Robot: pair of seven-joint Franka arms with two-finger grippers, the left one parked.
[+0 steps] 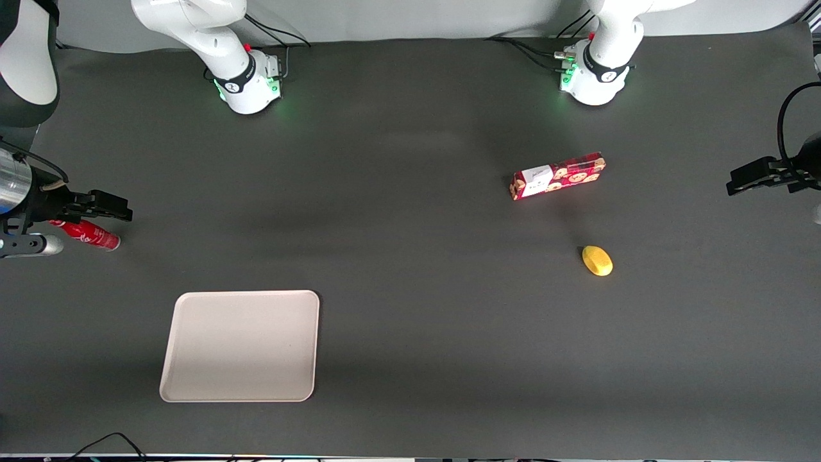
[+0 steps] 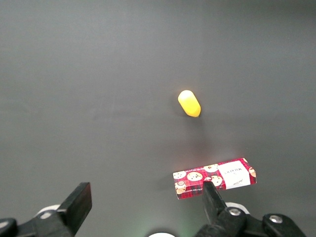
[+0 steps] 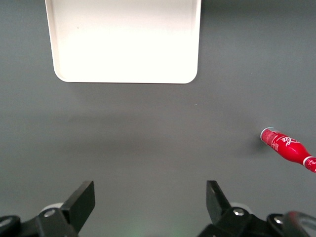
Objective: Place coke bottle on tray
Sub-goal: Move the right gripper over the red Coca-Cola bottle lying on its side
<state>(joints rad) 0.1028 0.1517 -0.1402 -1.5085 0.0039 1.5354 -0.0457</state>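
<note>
The coke bottle [image 1: 86,233] [image 3: 289,148] is small and red with white script, and it lies on its side on the dark table at the working arm's end. My right gripper [image 1: 118,208] [image 3: 149,197] hovers above the table beside the bottle. It is open, with nothing between its fingers, and the bottle lies outside the gap. The pale beige tray [image 1: 240,346] [image 3: 123,39] rests flat on the table, nearer to the front camera than the bottle, and has nothing on it.
A red cookie box [image 1: 558,176] [image 2: 215,177] and a small yellow object [image 1: 597,260] [image 2: 189,103] lie toward the parked arm's end of the table. Both arm bases [image 1: 247,80] stand along the table edge farthest from the front camera.
</note>
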